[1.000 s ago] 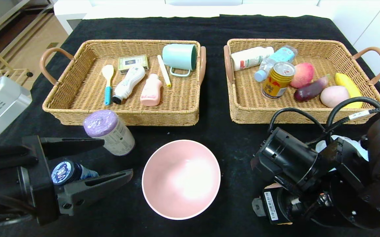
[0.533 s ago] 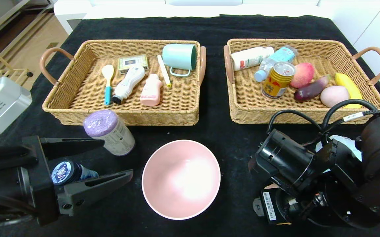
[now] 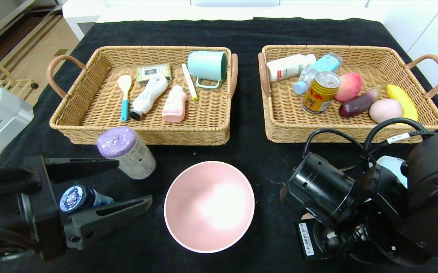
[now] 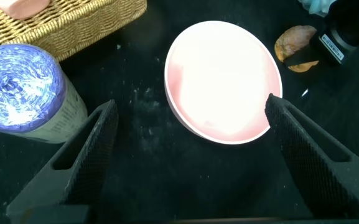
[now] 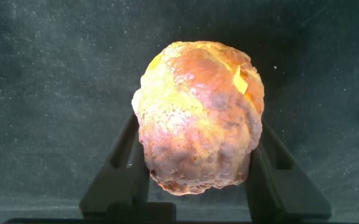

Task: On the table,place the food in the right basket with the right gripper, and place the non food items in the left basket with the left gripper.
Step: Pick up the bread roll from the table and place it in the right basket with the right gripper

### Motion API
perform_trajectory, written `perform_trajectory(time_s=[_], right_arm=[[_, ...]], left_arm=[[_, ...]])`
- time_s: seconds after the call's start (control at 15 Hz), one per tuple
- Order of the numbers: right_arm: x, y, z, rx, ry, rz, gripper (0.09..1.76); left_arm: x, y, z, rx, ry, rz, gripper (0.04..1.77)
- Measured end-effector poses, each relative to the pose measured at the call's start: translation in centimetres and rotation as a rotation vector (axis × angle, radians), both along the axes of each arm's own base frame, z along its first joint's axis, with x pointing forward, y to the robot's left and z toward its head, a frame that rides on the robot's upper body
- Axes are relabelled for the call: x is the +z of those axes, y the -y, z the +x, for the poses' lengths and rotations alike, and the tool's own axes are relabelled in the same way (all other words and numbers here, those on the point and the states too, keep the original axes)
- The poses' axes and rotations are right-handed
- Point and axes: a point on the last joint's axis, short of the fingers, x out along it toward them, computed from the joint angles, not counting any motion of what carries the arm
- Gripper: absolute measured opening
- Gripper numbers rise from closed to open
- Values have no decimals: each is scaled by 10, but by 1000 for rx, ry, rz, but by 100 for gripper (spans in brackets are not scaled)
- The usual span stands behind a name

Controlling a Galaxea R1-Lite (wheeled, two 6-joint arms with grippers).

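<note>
My right gripper [image 5: 198, 124] is shut on the orange-brown bun [image 5: 198, 93], low over the black table [image 3: 249, 151] at the near right. The right arm hides the bun in the head view; it shows in the left wrist view [image 4: 291, 45]. My left gripper [image 3: 134, 181] is open at the near left, and the dark blue jar [image 3: 76, 199] stands between its fingers near their base. The purple-capped canister [image 3: 127, 151] is beside it, and the pink bowl [image 3: 209, 206] just to its right. The light blue pouf [image 3: 391, 167] peeks out behind the right arm. The gold-and-red can [image 3: 320, 93] lies in the right basket [image 3: 279, 129].
The left basket [image 3: 139, 134] holds a spoon, a brush, a pink bottle, a small box, a stick and a teal mug. The right basket also holds bottles, a peach, an eggplant, a banana and a pale round item. Black cloth lies bare between the baskets.
My right arm has shifted a little to the left and toward the near edge. The left arm and the objects on the table have not moved.
</note>
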Motion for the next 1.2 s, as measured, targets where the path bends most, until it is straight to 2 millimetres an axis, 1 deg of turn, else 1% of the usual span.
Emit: perform_trajectory(time_s=[0.4, 0.67, 0.93, 1.2], right_arm=[[-2, 0, 1, -5, -3, -5, 86], [0, 0, 2, -6, 2, 1, 86], [17, 1, 1, -8, 56, 38, 86], [45, 7, -4, 15, 158, 63, 86]], left_arm=[[0, 0, 0, 2, -2, 1, 172], [-1, 0, 1, 0, -6, 3, 172], [-1, 0, 1, 2, -5, 3, 172], [-3, 0, 1, 2, -10, 5, 172]])
